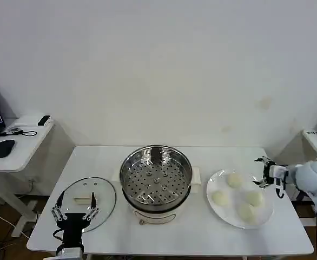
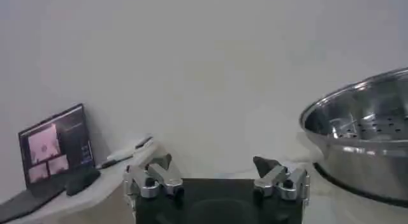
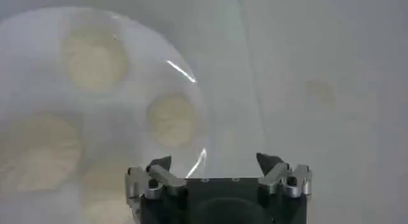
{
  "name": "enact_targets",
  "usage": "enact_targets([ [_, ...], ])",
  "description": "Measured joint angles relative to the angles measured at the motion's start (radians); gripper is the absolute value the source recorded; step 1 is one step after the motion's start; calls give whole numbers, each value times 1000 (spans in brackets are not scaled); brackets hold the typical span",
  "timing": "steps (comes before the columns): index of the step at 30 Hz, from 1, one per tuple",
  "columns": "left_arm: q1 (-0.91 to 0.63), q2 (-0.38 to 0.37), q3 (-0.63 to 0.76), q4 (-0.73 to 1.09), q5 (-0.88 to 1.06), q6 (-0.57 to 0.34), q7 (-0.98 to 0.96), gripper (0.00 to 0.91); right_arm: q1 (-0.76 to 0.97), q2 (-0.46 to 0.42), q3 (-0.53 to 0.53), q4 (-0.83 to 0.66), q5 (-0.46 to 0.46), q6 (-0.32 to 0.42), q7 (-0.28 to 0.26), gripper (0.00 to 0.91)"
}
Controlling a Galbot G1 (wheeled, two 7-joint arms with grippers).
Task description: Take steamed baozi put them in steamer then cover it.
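Right gripper lines up over the plate of buns, nothing moved yet.

The right gripper [image 1: 266,172] hovers with open, empty fingers at the far right edge of the white plate [image 1: 221,175], where four buns [image 1: 234,180] lie, two of them touching; the closest one sits just ahead of it in the right wrist view [image 3: 171,119]. The steamer [image 1: 156,177] stands empty at the middle of the desk [image 1: 99,157], left of the plate, and the glass lid [image 1: 88,201] lies flat on the steamer's other side. The left gripper [image 1: 74,212] waits over the lid's near edge, fingers open. To do this well, the right gripper probably should centre on one bun, come down straight and close softly, so the dough is not squashed or its neighbours nudged.
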Motion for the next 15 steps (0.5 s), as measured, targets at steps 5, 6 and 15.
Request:
enact_targets([
  [5, -7, 1, -3, -2, 11, -4, 5, 907, 179, 11, -205, -80, 7, 0, -54, 907],
  [6, -9, 1, -3, -3, 13, -6, 5, 907, 204, 16, -237, -94, 10, -4, -61, 907],
  [15, -28, -6, -1, -15, 28, -9, 11, 907, 347, 64, -446, -185, 47, -40, -82, 907],
])
